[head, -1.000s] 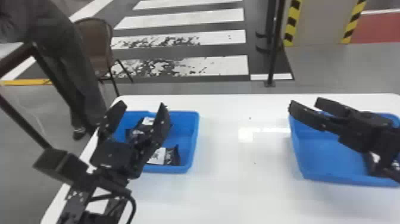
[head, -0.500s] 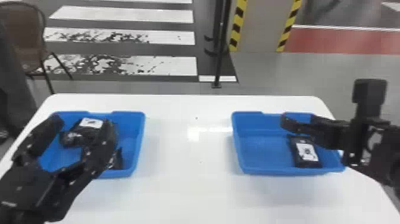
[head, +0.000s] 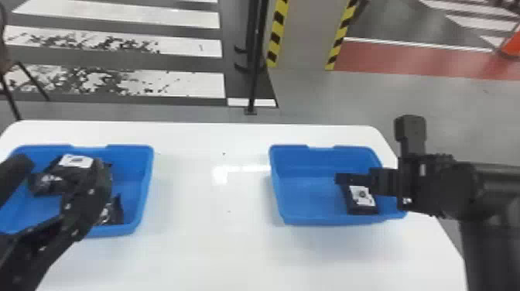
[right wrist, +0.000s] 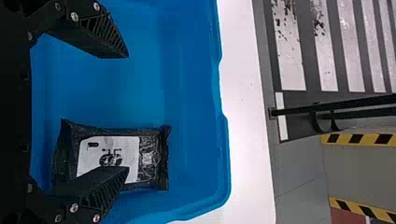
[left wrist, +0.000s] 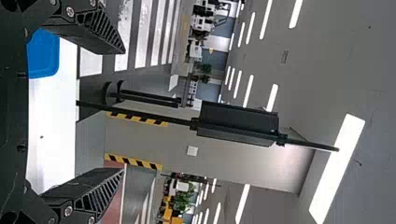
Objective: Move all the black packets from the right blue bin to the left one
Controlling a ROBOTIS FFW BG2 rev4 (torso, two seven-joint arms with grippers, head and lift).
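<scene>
Lying under the right gripper (head: pixel 356 179): black packet (right wrist: pixel 109 149).

- We see a white table (head: pixel 193 255)
- Beyond it, worn white floor stripes (head: pixel 193 85)
- A black pole (head: pixel 253 77) near our striped-edged pillar (head: pixel 305 38)
- Part of a chair (head: pixel 4 62)
- Lit ceiling lights (left wrist: pixel 336 168) above us

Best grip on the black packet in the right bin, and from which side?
From above, I'd pinch the packet mid-body across its long edges: it lies flat, label up, longer front to back. The right gripper probably needs shifting rightward first; one finger overlaps the label.
</scene>
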